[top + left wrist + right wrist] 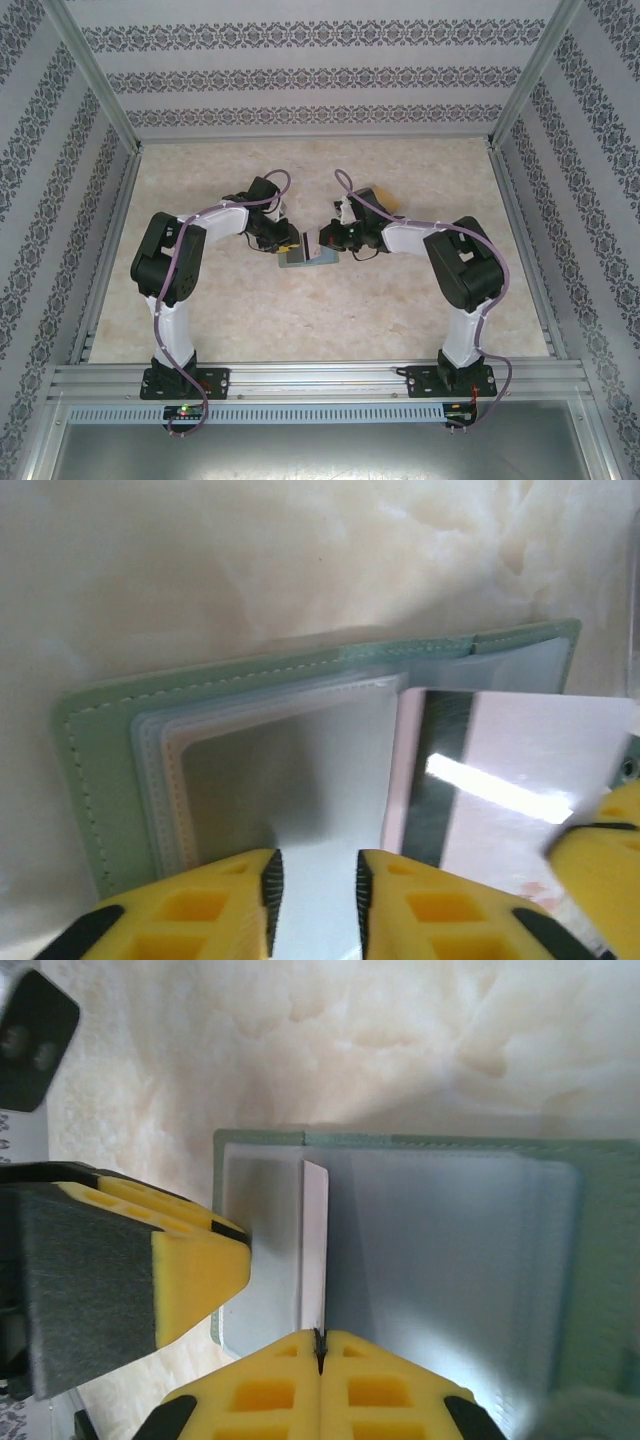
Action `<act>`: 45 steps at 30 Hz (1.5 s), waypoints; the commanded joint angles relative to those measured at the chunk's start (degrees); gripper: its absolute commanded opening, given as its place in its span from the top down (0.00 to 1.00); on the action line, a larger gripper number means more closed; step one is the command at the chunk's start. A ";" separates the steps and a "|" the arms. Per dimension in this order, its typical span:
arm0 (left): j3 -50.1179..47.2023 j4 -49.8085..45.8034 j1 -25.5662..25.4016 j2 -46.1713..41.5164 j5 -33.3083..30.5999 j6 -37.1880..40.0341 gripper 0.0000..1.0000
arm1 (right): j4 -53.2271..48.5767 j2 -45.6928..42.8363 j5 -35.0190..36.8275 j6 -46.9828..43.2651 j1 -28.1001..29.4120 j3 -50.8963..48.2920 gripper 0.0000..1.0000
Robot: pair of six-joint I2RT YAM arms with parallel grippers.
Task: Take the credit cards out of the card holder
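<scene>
Nearest you, the right claw (320,1360) is clenched on one credit card (510,770). In its own wrist view you see that card edge-on, a thin pale strip running straight away from the closed fingertips and across the open card holder (100,780).

Beside it, the left claw (315,905) is released: its jaws stand apart, and a clear sleeve leaf (290,770) lies in the gap between them.

From the left wrist you read the card face-on. It is pinkish with a dark stripe, and its long axis runs up and down the view. Its outer corner is held at the right by the other claw's yellow finger, and its inner edge meets the sleeves at the holder's middle. Whether that edge is inside a pocket or merely resting against the leaf is hard to tell from here.

Farthest out, the sage-green holder lies open on the pale worktop (330,330), between the two claws at the centre of the overhead view.

The coming move likely turns on one relation. The card points from the holder toward the right arm, so your pull should follow the card's short axis back toward that arm, while the left claw, nearer the holder's sleeves, steadies the holder.
</scene>
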 commanded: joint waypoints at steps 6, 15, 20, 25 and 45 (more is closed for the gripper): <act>0.54 -1.22 -0.07 -4.53 -0.68 -0.76 0.52 | 0.08 -8.90 -4.91 -8.88 -2.61 -2.99 1.00; -1.51 9.27 1.65 -15.60 5.76 -5.75 0.23 | 8.68 -14.76 -14.33 -0.28 -6.53 -4.36 1.00; -1.52 18.05 1.72 -16.39 10.94 -8.36 0.12 | 14.77 -15.86 -19.82 6.46 -8.20 -3.66 1.00; -1.10 30.27 1.73 -14.63 18.67 -14.51 0.13 | 21.27 -16.08 -22.92 13.86 -9.66 -3.24 1.00; -3.24 40.64 1.70 -16.35 21.60 -23.87 1.00 | 34.93 -14.84 -22.16 27.67 -9.99 -2.88 0.82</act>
